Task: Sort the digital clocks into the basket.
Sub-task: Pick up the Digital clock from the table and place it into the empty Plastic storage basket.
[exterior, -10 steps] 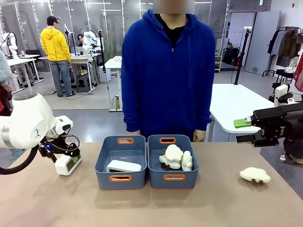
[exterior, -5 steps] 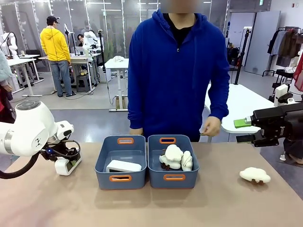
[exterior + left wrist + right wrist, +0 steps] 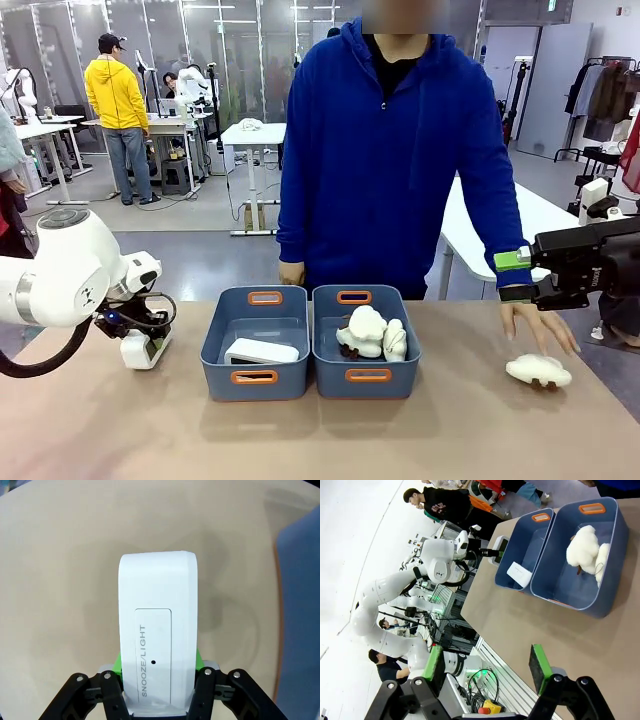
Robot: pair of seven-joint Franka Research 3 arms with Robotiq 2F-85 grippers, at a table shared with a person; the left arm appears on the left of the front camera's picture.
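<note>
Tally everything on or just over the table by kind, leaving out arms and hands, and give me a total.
Digital clocks: 2
Baskets: 2
Cloud plush toys: 3
Total: 7

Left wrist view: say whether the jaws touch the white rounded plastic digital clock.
Touching. Left wrist view: green pads of the left gripper press both sides of the white rounded plastic digital clock.

Bare table left of the basket — person's hand (over plush toy) blocks right.
</note>
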